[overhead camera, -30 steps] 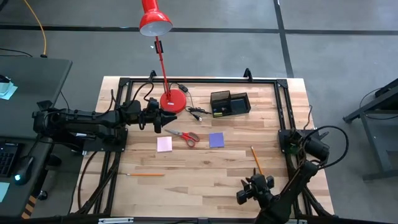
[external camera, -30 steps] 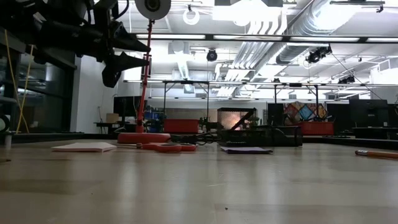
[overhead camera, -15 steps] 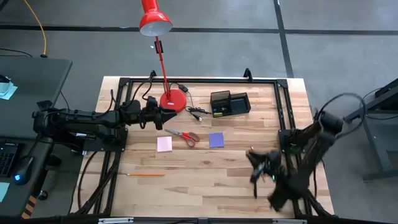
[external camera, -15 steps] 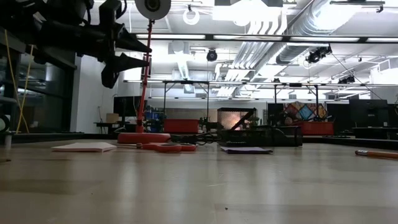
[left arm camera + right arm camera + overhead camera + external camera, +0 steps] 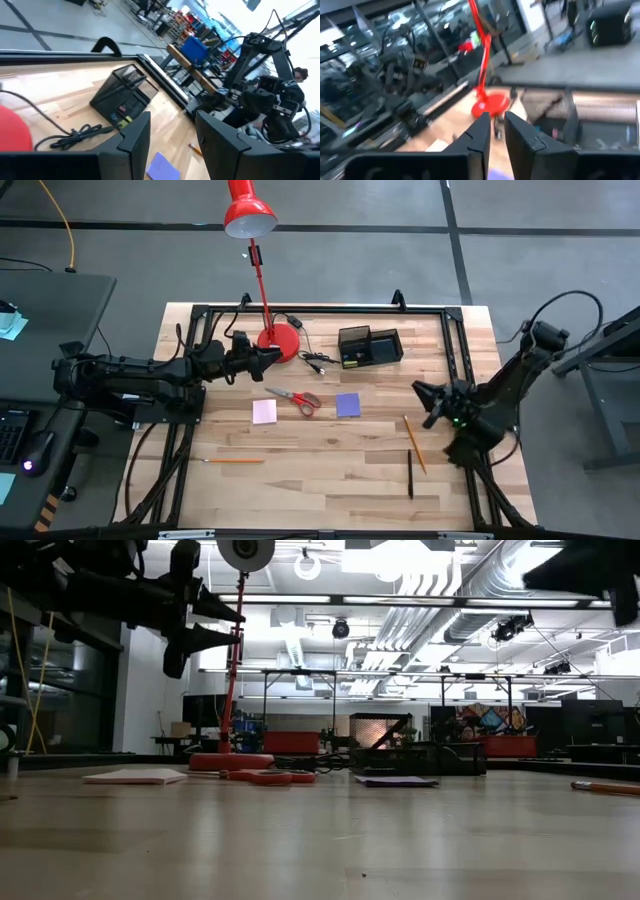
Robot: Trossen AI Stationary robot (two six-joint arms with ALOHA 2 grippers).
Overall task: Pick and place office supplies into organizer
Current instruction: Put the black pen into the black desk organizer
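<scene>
The wooden table point(image 5: 330, 470) carries the red lamp point(image 5: 262, 275), with the organizer point(image 5: 369, 346) near its far edge, right of the lamp's base. The left gripper point(image 5: 268, 355) hovers partly open and empty above the lamp base. The right gripper point(image 5: 422, 397), its fingers point(image 5: 479, 134) nearly together, seems to hold nothing. It has swung up from the near edge. A black pen point(image 5: 410, 474) now lies beside the orange pencil point(image 5: 415, 444), which was not visible a second ago.
</scene>
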